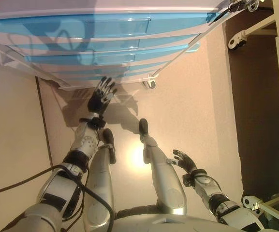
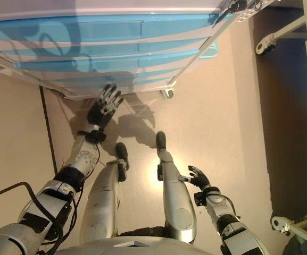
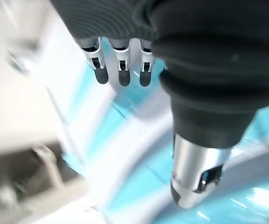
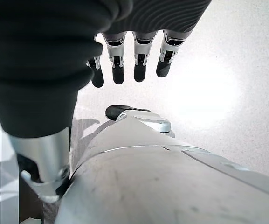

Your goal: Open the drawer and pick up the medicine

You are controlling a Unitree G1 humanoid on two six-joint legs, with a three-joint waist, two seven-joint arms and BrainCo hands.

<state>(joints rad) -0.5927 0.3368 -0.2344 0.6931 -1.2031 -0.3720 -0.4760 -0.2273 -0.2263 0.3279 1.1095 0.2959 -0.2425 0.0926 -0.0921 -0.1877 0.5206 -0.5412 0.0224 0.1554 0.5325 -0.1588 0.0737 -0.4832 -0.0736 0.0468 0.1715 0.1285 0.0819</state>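
Observation:
A white drawer unit [image 1: 105, 9] with several translucent blue drawer fronts [image 1: 95, 26] stands before me; all the drawers look closed. No medicine shows in any view. My left hand [image 1: 101, 95] is raised toward the lowest drawers, fingers straight and spread, their tips just past the unit's bottom edge; it also shows in the right eye view [image 2: 103, 106]. In the left wrist view its fingers [image 3: 120, 67] point at the blue fronts [image 3: 139, 182] and hold nothing. My right hand [image 1: 184, 160] hangs low at my right side, fingers relaxed and empty.
The unit stands on small castors [image 1: 150, 84] on a pale floor [image 1: 192, 106]. A dark brown panel [image 1: 255, 116] lies to the right. A white frame with castors [image 1: 248, 34] stands at the far right. A dark line [image 1: 43, 121] runs along the floor at left.

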